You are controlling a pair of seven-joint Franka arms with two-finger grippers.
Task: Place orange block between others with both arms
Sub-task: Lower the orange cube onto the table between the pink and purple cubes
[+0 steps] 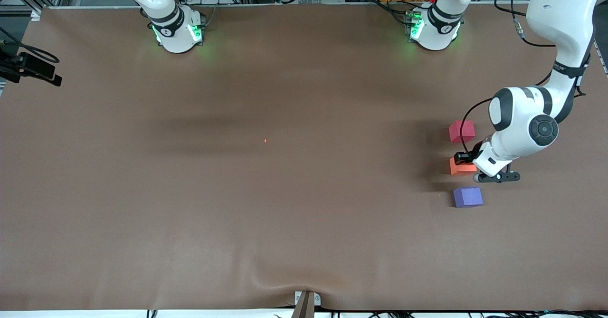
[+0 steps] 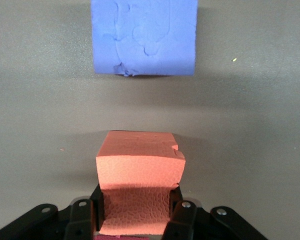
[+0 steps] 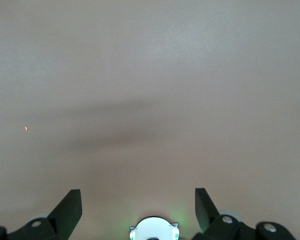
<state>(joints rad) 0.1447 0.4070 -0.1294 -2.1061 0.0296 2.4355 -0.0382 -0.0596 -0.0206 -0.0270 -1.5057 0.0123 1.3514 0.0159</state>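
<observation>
My left pincer (image 2: 135,220), clamped on the matte orange foam cube (image 1: 461,167), should now let go of it between the red-pink cube (image 1: 461,131) and purple-blue cube (image 1: 468,197); my right pincer (image 3: 138,207) waits open.

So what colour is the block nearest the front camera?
Purple-blue block, matte; the left wrist view shows it best.

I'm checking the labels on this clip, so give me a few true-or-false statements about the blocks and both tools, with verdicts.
1. The left tool is shut on the orange block. True.
2. The orange block lies between the red block and the purple block. True.
3. The right tool holds the purple block. False: it is open and holds nothing.
4. The purple block is stacked on the red one. False: both sit apart on the table.
</observation>
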